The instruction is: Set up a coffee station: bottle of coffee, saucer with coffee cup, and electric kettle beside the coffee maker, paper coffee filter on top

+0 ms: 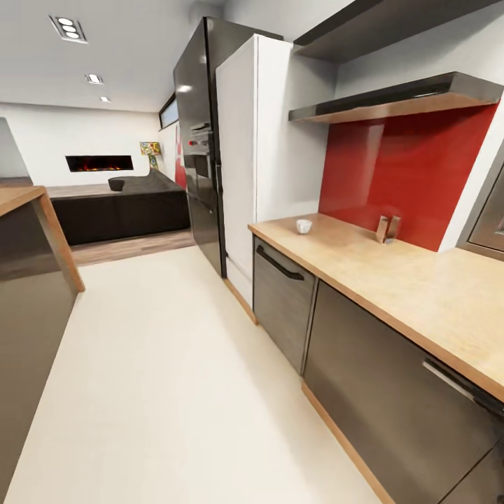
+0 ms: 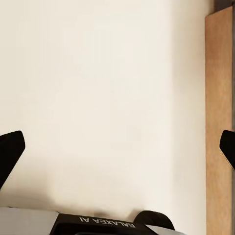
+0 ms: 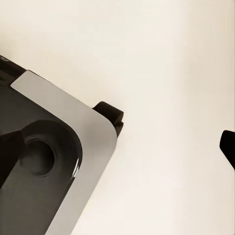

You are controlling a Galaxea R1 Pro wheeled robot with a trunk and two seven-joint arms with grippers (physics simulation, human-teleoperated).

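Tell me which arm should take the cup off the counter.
Right, probably. The cup sits on the counter, which runs along the robot's right side. Both grippers hang open over bare floor, neither near it, so the robot must drive closer first.

A pale cream floor (image 1: pixel 161 364) runs between a wood-topped counter with dark grey cabinet fronts (image 1: pixel 392 280) and a dark island with a wooden top (image 1: pixel 28 231). Behind the counter is a glossy red backsplash (image 1: pixel 413 168) under a dark wall shelf (image 1: pixel 399 98), beside a tall white cabinet (image 1: pixel 252 161) and a black oven cabinet (image 1: pixel 199 140). Beyond lie a dark sofa (image 1: pixel 122 206), a lit wall fireplace (image 1: pixel 99 163) and recessed ceiling lights (image 1: pixel 68 28).
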